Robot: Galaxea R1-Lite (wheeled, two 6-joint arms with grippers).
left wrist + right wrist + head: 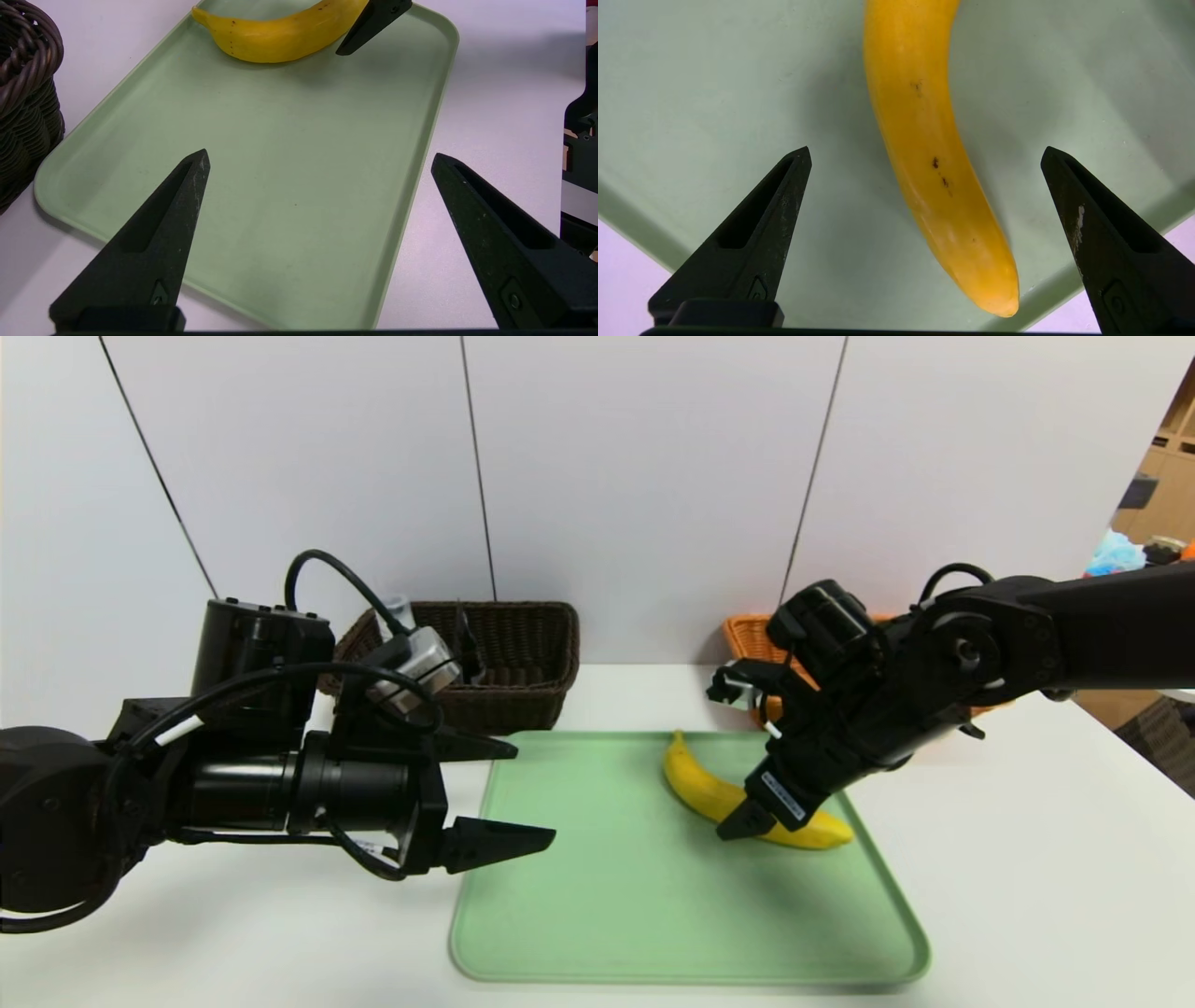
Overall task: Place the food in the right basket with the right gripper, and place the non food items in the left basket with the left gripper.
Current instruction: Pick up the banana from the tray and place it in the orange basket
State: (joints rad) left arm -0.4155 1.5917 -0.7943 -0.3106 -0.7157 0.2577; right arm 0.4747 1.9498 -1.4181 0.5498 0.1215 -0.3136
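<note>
One banana (pixel 719 791), two baskets (pixel 504 653), one tray (pixel 653 915)

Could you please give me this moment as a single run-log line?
right gripper: open, straddling banana on green tray | left gripper: open, idle at the tray's left edge | banana: not gripped

The right tool (pixel 761 807) covers the middle of the banana (pixel 700 789) (one fingertip alone shows). Behind that tool, the orange basket (pixel 747 635) is mostly hidden by the arm.
</note>
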